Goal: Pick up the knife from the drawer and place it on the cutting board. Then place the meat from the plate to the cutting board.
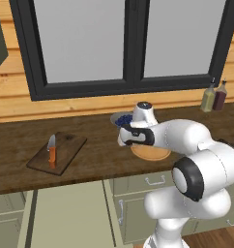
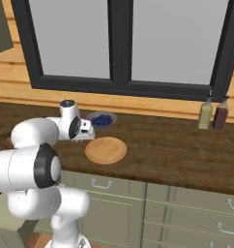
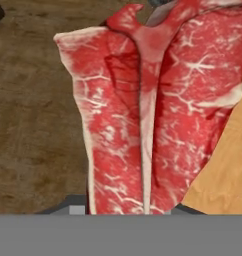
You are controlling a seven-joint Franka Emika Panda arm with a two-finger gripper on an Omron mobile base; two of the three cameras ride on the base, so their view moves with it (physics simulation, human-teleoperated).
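Along a long dark brown wooden counter (image 1: 99, 155), set against a pale timber wall under a wide black-framed window (image 1: 133, 43), a white robot arm reaches forward. Pale olive-green cabinets run beneath the counter, and a wide drawer (image 1: 70, 218) stands pulled out at about 7 o'clock in the left base view.

From the left base view, the cutting board (image 1: 65, 150) lies at roughly 9 o'clock, with the knife (image 1: 51, 150) resting on it, orange-red handle toward the camera and blade pointing away. Two bottles (image 1: 214, 97), one yellowish and one dark red, stand near the wall at about 2 o'clock. The arm's wrist covers most of the tan plate (image 1: 153, 155) and the grey bowl of blue berries (image 1: 120, 118) behind it.

From the right base view, the plate (image 2: 106, 150) lies in plain sight near the counter's front edge, its top bare, with the bowl (image 2: 102, 119) just behind it toward 12 o'clock. The wrist hangs at the plate's 9 o'clock side; a corner of the board shows at the left edge, behind the arm.

Up close in the hand view, the meat (image 3: 153, 110) spreads large, marbled red with a whitish edge, running up from the gripper (image 3: 128, 210) at 6 o'clock. The jaws are closed on the meat. Brown counter lies behind it at 9 o'clock, tan plate at 4 o'clock.
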